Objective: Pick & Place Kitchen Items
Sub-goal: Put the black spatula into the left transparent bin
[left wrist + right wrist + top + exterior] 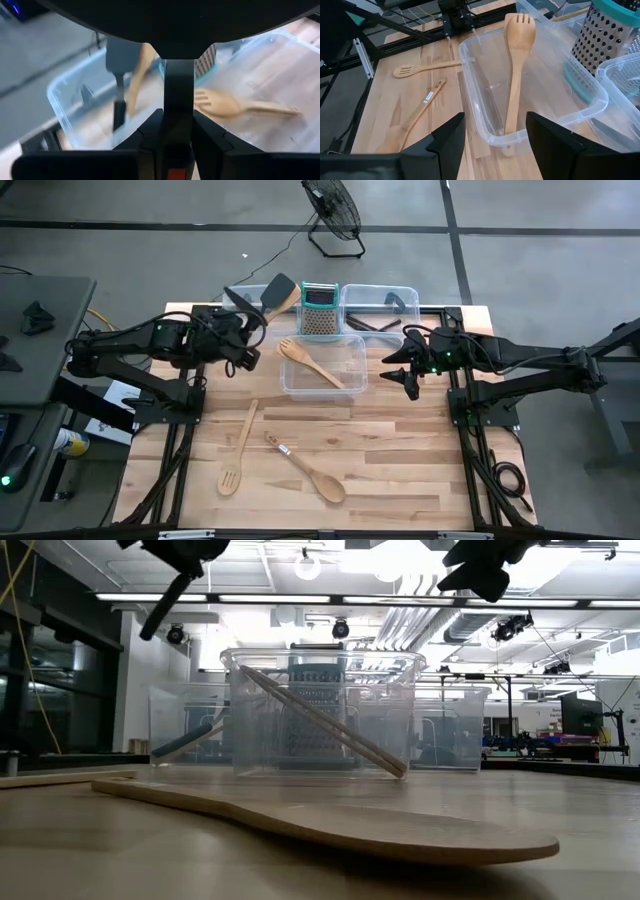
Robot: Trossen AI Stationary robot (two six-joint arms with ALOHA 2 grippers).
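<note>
The left tool (243, 342) hangs above the back left part of the bench (400, 470), fingers nearly together on the dark handle of a black turner (278, 288); in the left wrist view that handle runs straight out from between the fingers, and in the low view it dangles slantwise, clear of the bench. The turner's blade is up close by the tool. Just beyond this tool sits the near clear bin (352, 380), with a wooden fork (318, 365) lying slantwise inside, its tines toward the left arm. Across that bin, the right tool (408, 365) hovers at the bin's right side, fingers half open and holding nothing; its wrist view looks down the length of the fork in the bin. Behind it a second clear bin (385, 292) holds a dark-handled utensil, too hidden to name. Out on the open front of the bench lie a slotted wooden spatula (237, 452) and, just beside it, a wooden spoon (310, 472), apart from both arms.
</note>
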